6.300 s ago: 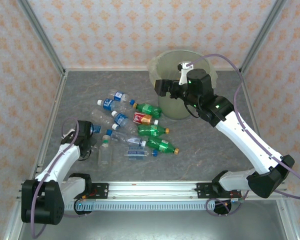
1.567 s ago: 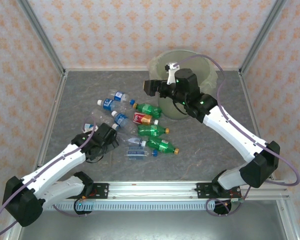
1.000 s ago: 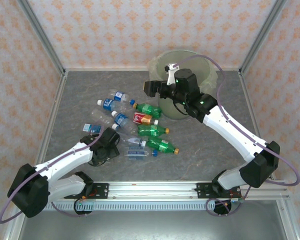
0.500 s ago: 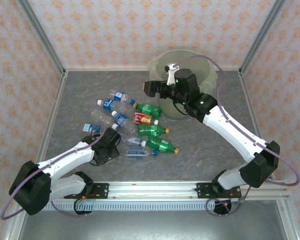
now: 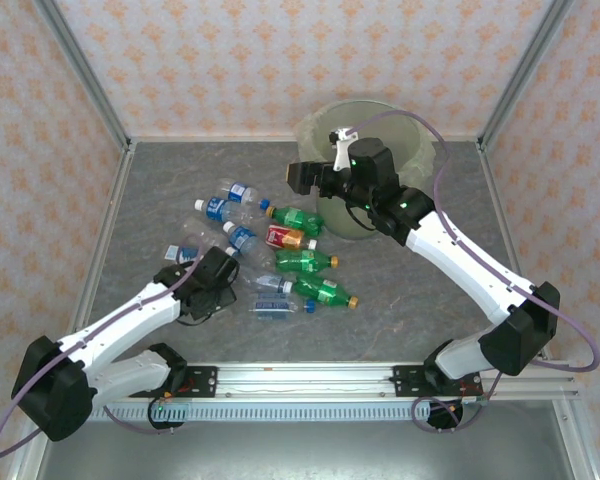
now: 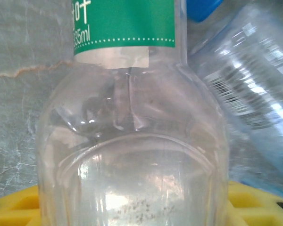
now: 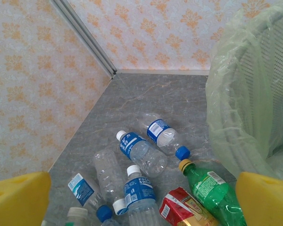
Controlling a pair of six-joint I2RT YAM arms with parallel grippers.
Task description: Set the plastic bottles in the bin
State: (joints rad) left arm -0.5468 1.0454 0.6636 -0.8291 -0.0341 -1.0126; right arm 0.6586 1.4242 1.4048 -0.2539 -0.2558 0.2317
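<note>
The plastic bottles lie scattered on the grey table: blue-labelled clear ones [image 5: 242,192] [image 7: 141,153], green ones with orange caps [image 5: 305,262] [image 7: 212,190], with a red drink can among them. My left gripper [image 5: 212,272] [image 6: 132,200] is shut on a clear bottle with a green label [image 6: 132,117]. Its base sits between the yellow fingers [image 6: 19,207], and another clear bottle [image 6: 254,94] lies right beside it. My right gripper [image 5: 298,178] [image 7: 141,202] hangs open above the pile, next to the bin [image 5: 380,110] [image 7: 245,94], with nothing between its fingers.
Patterned walls with metal frame posts [image 5: 80,70] enclose the table on three sides. A small flattened bottle [image 5: 180,255] lies left of the left gripper. A rail [image 5: 300,375] runs along the near edge by the arm bases.
The left gripper's jaws have closed in on the green-labelled clear bottle, and the gripper has shifted to the right. The right arm has stayed still.
</note>
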